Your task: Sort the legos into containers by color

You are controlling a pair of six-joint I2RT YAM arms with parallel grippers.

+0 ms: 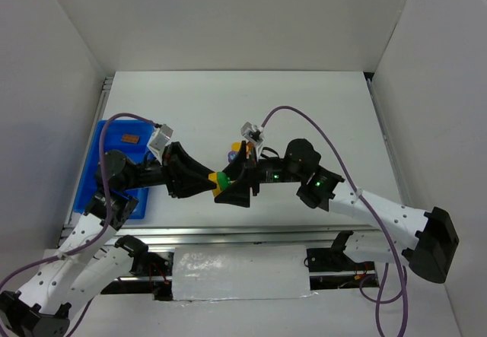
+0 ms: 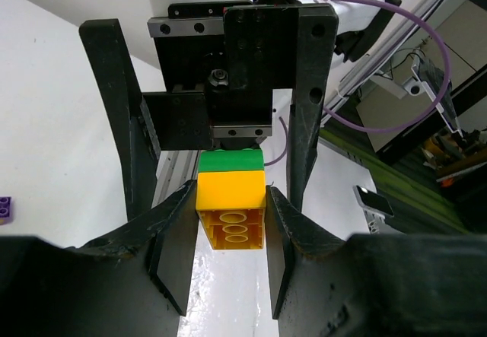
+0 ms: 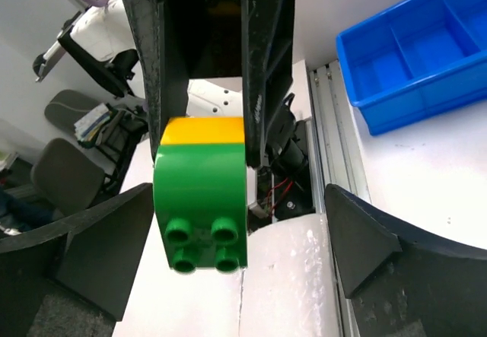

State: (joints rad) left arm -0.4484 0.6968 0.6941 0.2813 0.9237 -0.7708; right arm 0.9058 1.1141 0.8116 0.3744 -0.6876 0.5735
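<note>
Step in hand, as I read it: splitting a stacked pair in mid-air before sorting.

The left pincer [image 2: 230, 227] was clamped on the yellow brick [image 2: 230, 196], pads pressed to both flanks, with the brick right at the fingertips. The green brick [image 2: 230, 160] was stuck to the yellow one's far end, beyond the left tips, pointing toward the right pincer [image 3: 240, 246]. That one faced it head-on, jaws spread wide. The green brick sat between its fingers, off-centre, close up to one finger, with a clear gap only on the other side and no contact. So the stack hung on the left grip alone, off the table [image 1: 304, 109].

The blue tray [image 1: 112, 143] lay behind the left pincer, well apart from the stack, with one brown-orange brick [image 1: 131, 138] in it. A purple brick [image 2: 4, 208] lay on the table off to one side of the left pincer.

Next move, my guess: the right pincer closes squarely on green only, not bridging the seam onto yellow, then peels away while the left holds firm. Risk: the left hold was only at the tips, so a skewed pull could twist yellow out. Then each colour goes to its own tray compartment.
</note>
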